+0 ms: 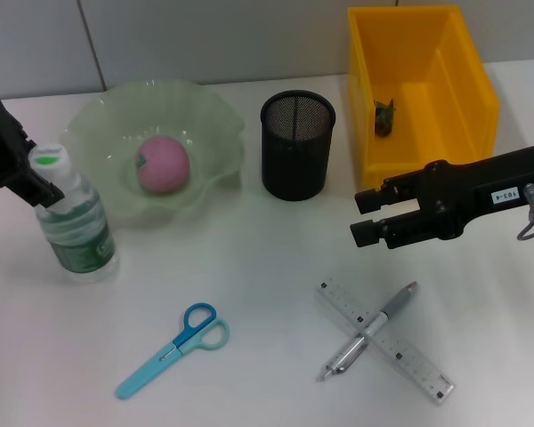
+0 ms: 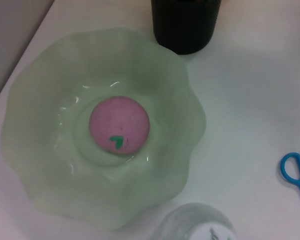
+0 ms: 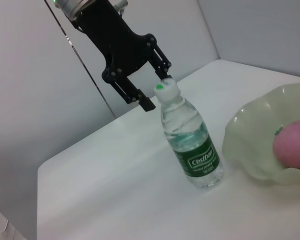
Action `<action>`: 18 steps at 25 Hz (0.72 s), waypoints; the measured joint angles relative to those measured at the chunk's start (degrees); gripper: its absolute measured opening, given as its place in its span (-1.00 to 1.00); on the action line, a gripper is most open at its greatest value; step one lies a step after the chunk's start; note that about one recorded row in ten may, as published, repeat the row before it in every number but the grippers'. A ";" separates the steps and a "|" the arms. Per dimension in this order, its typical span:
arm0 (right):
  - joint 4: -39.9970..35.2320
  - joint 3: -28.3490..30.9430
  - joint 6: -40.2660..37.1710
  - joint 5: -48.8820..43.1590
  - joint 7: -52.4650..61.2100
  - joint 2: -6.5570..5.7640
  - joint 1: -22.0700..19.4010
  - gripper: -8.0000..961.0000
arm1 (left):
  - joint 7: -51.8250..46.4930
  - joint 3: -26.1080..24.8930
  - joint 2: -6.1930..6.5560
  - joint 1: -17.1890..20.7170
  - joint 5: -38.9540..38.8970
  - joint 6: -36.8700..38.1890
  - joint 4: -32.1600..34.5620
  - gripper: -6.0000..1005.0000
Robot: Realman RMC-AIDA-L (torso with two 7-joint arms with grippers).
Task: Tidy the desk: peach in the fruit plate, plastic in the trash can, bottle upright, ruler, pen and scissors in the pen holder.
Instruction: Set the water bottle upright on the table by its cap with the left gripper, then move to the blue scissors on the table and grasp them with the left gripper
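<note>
The bottle (image 1: 76,227) stands upright on the desk (image 1: 249,267) at the left, and also shows in the right wrist view (image 3: 190,140). My left gripper (image 1: 37,182) hovers at its cap, open, a finger on either side (image 3: 157,90). The peach (image 1: 165,165) lies in the fruit plate (image 1: 98,116). A dark plastic scrap (image 1: 384,117) sits inside the trash can (image 1: 423,89). The scissors (image 1: 173,349) lie at the front left. At the front right the pen (image 1: 369,329) lies across the ruler (image 1: 400,351). My right gripper (image 1: 367,218) hangs open above them, holding nothing. The pen holder (image 1: 297,142) stands at the centre back.
The left wrist view looks down on the peach (image 2: 119,125) in the fruit plate (image 2: 40,165), with the pen holder (image 2: 186,25) beyond it, the bottle's top (image 2: 200,227) and a scissor handle (image 2: 295,170). A grey wall runs behind the desk.
</note>
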 joint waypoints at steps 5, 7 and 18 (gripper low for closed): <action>0.00 0.00 0.00 0.00 0.19 0.07 0.00 0.37 | 0.14 0.02 0.00 0.14 0.00 -0.14 0.23 0.25; 0.00 -0.03 0.00 0.00 0.30 0.09 0.00 0.37 | 0.12 -0.19 0.01 0.34 0.00 -0.16 0.64 0.41; 0.09 -0.39 0.00 0.00 0.43 0.09 0.00 0.37 | 0.64 -1.49 0.13 3.00 -0.32 -1.91 3.84 0.60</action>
